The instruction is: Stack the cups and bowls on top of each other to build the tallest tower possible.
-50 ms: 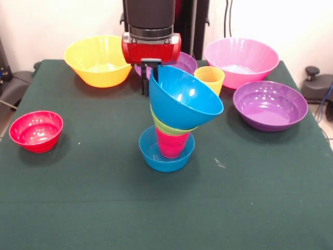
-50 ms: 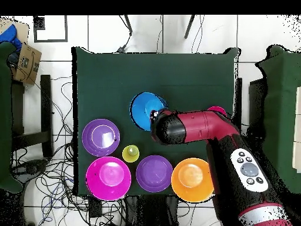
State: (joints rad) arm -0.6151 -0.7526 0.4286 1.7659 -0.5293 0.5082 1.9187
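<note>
The tower stands mid-table: a small blue bowl (image 1: 156, 156) as base, a red cup (image 1: 171, 145) in it, then a lime green bowl (image 1: 167, 126). On top a medium blue bowl (image 1: 184, 99) leans steeply, its mouth facing up and to the right. My gripper (image 1: 151, 78) comes down at that bowl's upper left rim, one finger outside and one inside, shut on it. From overhead the medium blue bowl (image 2: 144, 109) hides the tower beneath it, and the arm's head (image 2: 167, 126) covers the gripper. A yellow cup (image 1: 209, 79) stands loose behind the tower.
Along the far edge sit a large yellow bowl (image 1: 99, 60), a purple bowl (image 1: 184, 62) behind the gripper and a large pink bowl (image 1: 242, 61). Another purple bowl (image 1: 269, 105) lies at the right, a small red bowl (image 1: 36, 130) at the left.
</note>
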